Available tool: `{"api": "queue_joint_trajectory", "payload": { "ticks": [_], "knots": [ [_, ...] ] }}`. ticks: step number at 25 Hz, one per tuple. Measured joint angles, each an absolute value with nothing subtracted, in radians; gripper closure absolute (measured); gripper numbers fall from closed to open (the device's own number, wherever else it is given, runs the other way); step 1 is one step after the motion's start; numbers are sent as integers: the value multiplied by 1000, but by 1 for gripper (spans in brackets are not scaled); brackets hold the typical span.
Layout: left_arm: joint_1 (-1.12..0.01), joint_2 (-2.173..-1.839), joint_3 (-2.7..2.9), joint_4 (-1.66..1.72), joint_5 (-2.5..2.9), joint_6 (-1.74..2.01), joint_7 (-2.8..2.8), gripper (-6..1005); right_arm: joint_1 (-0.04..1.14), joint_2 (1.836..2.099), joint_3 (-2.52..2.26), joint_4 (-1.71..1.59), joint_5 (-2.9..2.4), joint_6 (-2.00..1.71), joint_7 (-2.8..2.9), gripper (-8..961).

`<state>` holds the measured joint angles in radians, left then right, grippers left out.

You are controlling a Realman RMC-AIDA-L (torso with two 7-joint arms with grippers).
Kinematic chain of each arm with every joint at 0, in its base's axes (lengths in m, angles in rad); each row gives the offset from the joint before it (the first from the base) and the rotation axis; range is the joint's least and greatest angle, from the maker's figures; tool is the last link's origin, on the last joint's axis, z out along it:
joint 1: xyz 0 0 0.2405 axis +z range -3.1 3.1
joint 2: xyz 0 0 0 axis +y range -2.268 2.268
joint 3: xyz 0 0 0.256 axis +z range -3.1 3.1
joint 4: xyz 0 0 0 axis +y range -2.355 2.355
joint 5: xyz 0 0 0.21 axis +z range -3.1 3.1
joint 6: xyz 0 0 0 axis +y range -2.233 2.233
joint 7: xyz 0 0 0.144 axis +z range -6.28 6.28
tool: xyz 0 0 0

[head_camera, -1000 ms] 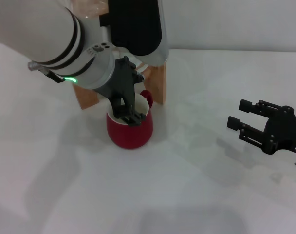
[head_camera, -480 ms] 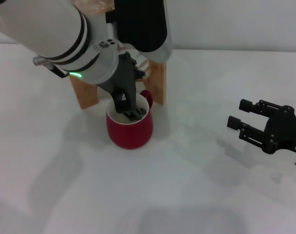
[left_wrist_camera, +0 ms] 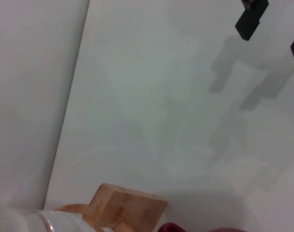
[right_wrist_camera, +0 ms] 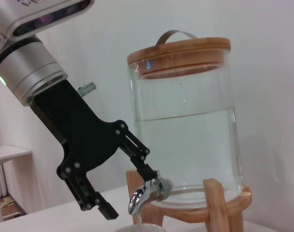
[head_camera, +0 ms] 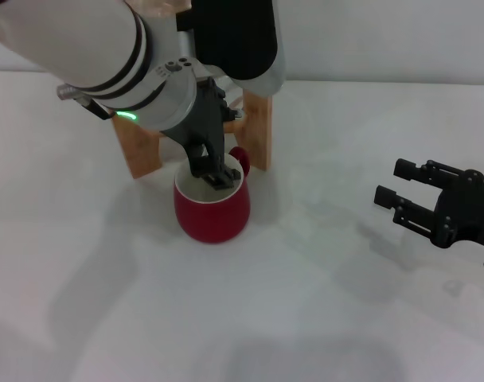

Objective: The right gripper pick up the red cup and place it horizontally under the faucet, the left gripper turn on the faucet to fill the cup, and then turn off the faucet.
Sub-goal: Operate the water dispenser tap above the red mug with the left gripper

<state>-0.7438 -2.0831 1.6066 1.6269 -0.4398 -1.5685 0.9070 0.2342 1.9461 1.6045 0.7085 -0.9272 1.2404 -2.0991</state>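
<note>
The red cup (head_camera: 212, 211) stands upright on the white table in front of the wooden stand (head_camera: 258, 135), its handle toward the stand. Its rim just shows in the right wrist view (right_wrist_camera: 139, 228). My left gripper (head_camera: 212, 171) hangs over the cup's mouth. In the right wrist view the left gripper (right_wrist_camera: 130, 193) is open, one finger reaching the top of the chrome faucet (right_wrist_camera: 146, 191) and the other hanging lower beside it. In the head view the faucet is hidden behind the left gripper. My right gripper (head_camera: 417, 199) is open and empty at the table's right side.
A clear glass jar (right_wrist_camera: 185, 130) with water and a bamboo lid (right_wrist_camera: 178, 55) sits on the wooden stand (right_wrist_camera: 214, 203). The left wrist view shows a block of the stand (left_wrist_camera: 125, 208) and bare white table (left_wrist_camera: 161, 96).
My left arm has shifted a little to the right and its gripper has moved farther back, toward the stand, over the cup. The cup and my right gripper have not moved.
</note>
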Motion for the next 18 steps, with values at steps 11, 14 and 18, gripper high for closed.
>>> {"api": "queue_joint_trajectory", "payload": {
  "ticks": [11,14,18],
  "knots": [
    [-746,-2083,1627,1629,-436,-1561,896,184,233,1944,1605,702,-928,1245,-2100,410],
    [-746,-2083,1642,1638,-436,-1562,894,184,233,1943,1604,701,-928,1245,-2100,410],
    [-746,-2083,1655,1639,-436,-1564,884,184,230,1943,1605,701,-928,1248,-2100,410]
  ]
}}
